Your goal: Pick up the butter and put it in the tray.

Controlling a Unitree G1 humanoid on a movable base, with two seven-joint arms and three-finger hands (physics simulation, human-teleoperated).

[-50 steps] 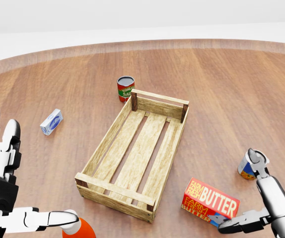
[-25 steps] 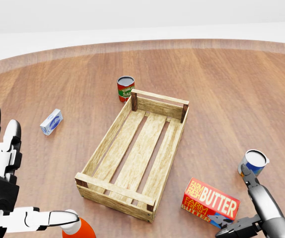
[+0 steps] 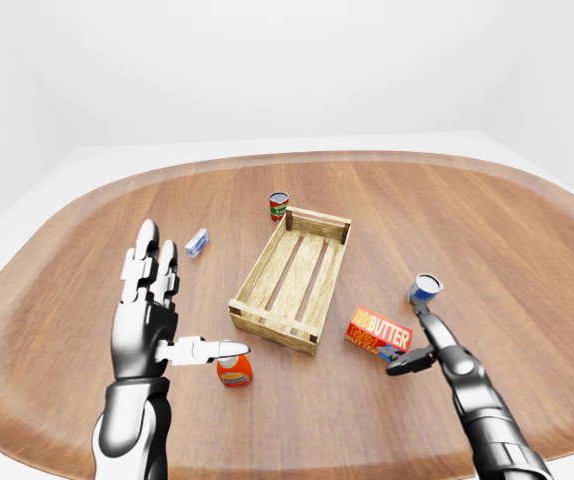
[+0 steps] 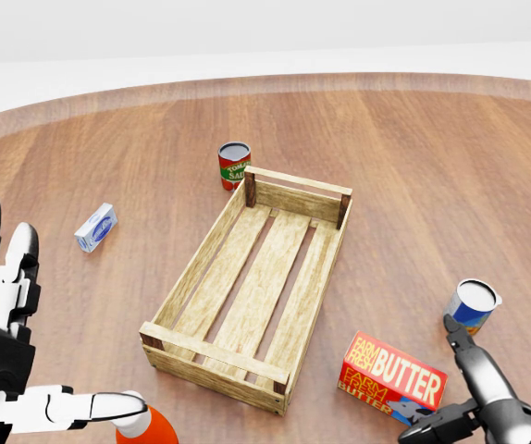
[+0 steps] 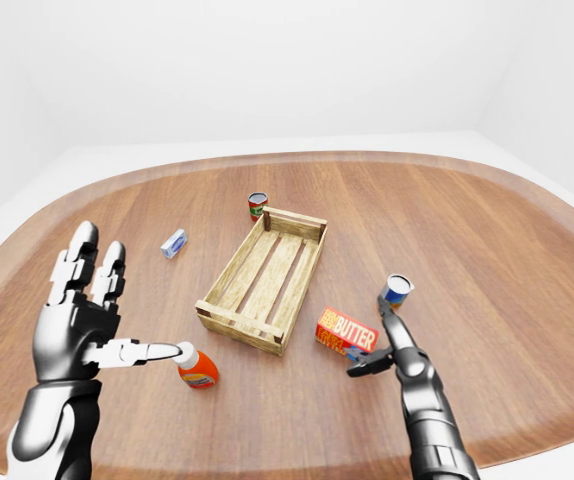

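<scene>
The butter (image 4: 392,376), a red and orange box with white lettering, lies flat on the wooden table, to the lower right of the tray. The tray (image 4: 212,361) is an empty slatted wooden crate in the middle of the head view. My right hand (image 3: 404,342) is open at the butter's right end, with its index finger (image 4: 458,344) stretched up beside the box and its thumb (image 4: 425,427) at the box's lower right corner. Nothing is held in it. At the left my left hand (image 3: 182,300) is raised and open, fingers spread.
A blue can (image 4: 472,306) stands just right of the butter, close to my right index finger. Beside the tray's top end stands a red tomato can (image 4: 233,166). A small blue-white box (image 4: 95,227) lies at the left. An orange bottle (image 3: 234,370) sits under my left thumb.
My right hand has dropped toward the bottom of the view and a little to the left, so its index finger no longer covers the blue can. The left hand and the objects have not moved.
</scene>
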